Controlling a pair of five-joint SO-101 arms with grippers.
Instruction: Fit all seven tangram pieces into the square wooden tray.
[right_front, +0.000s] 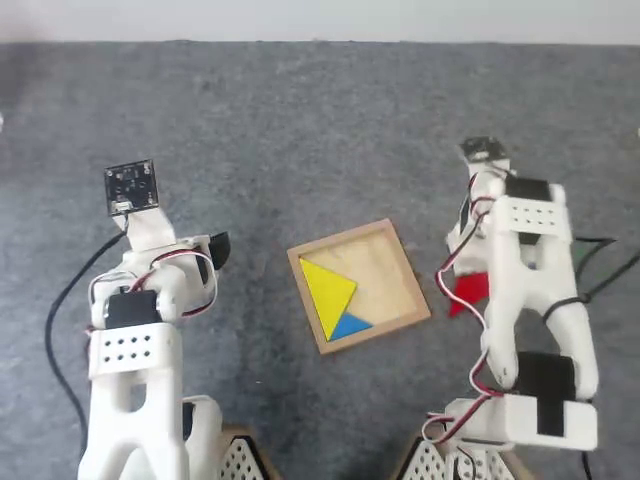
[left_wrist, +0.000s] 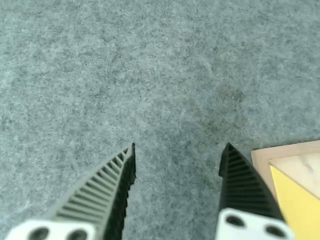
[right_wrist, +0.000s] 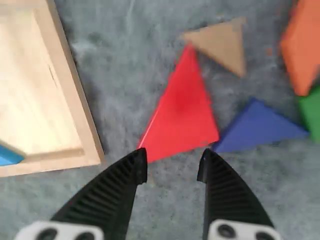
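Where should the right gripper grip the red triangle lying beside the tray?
The red triangle lies flat, so probably come straight down and close across its two long edges, partway toward the narrow tip. The open right gripper hovers at its wide end, where the dark blue triangle touches a corner.

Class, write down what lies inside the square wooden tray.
A yellow triangle and a small blue triangle lie inside the tray. The rest is bare wood; only the floor beneath them is hidden.
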